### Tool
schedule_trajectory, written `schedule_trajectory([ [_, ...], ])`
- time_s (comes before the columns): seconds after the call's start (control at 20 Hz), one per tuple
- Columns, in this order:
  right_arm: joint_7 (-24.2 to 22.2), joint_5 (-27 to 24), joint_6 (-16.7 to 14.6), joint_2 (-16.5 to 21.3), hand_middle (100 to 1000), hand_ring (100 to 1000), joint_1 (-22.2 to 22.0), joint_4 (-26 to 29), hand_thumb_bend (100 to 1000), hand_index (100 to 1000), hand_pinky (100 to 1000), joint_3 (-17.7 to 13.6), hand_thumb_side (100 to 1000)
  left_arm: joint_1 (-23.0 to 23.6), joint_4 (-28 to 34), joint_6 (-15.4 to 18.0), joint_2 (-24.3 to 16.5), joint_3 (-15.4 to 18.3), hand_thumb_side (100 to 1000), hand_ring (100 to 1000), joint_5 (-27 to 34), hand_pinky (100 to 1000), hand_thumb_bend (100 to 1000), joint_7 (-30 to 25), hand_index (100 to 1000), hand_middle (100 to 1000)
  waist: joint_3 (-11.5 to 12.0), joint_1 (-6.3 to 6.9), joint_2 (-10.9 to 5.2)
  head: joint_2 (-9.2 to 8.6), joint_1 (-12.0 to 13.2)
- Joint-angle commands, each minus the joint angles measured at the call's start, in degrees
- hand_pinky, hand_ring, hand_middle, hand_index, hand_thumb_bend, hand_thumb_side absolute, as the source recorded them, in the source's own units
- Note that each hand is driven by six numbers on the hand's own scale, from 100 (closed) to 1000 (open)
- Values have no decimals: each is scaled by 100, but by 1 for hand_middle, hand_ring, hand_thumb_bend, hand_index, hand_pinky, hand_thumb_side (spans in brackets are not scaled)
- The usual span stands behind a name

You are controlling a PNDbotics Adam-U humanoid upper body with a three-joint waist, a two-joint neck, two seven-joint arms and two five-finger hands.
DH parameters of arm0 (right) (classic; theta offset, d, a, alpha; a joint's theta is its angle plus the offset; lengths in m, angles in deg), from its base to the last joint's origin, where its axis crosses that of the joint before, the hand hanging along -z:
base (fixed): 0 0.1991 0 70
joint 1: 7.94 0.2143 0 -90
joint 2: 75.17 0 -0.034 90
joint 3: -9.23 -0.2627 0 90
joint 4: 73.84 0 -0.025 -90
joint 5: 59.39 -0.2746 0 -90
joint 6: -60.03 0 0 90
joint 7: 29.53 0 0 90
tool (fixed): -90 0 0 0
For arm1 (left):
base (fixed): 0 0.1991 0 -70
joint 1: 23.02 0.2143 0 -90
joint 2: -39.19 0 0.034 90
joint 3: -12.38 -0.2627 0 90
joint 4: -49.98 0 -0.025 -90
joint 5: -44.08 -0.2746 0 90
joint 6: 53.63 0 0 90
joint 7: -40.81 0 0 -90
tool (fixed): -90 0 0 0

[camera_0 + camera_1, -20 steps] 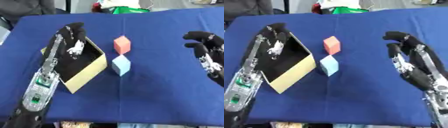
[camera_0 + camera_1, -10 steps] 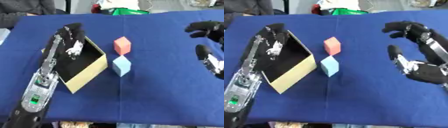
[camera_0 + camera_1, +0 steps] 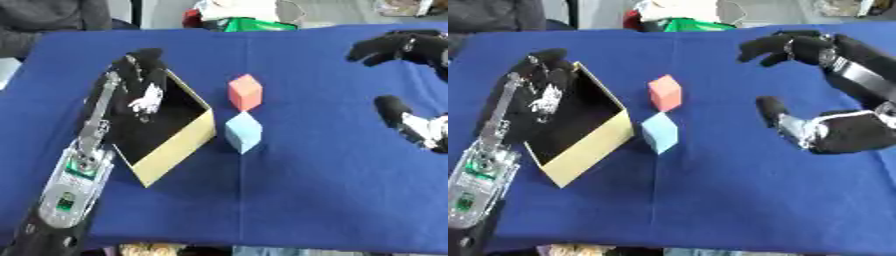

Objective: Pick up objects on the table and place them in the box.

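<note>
Beside the box (image 3: 179, 150), red cube (image 3: 246, 92) above blue cube (image 3: 243, 131)

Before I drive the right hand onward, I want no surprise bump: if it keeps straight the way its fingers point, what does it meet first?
The right hand is open, fingers pointing left. Straight on, it probably meets the red block first, the blue block just nearer. Its height above the cloth is unclear.

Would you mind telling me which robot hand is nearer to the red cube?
Left. The left robot hand rests over the box, left of the red cube; the right robot hand hovers farther right.
</note>
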Motion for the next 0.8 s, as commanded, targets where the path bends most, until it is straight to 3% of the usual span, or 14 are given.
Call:
schedule_trajectory([
  [0.05, -399, 56, -15, 123, 858, 936, 265, -179, 100, 958, 846, 68, 533, -81, 100, 7, -100, -14, 569, 653, 20, 670, 154, -32, 813, 621, 42, -30, -93, -23, -44],
  [0.45, -1567, 769, -451, -332, 892, 953, 942, -1156, 100, 977, 862, 429, 503, -147, 103, -6, -100, -41, 562, 658, 25, 672, 162, -41, 812, 626, 200, -36, -113, -60, -140],
  [0.8, -1821, 1416, -974, -861, 906, 960, 1326, -1951, 100, 988, 868, 620, 477, -192, 92, -13, -75, -74, 562, 657, 26, 672, 163, -47, 813, 627, 343, -29, -108, -82, -204],
])
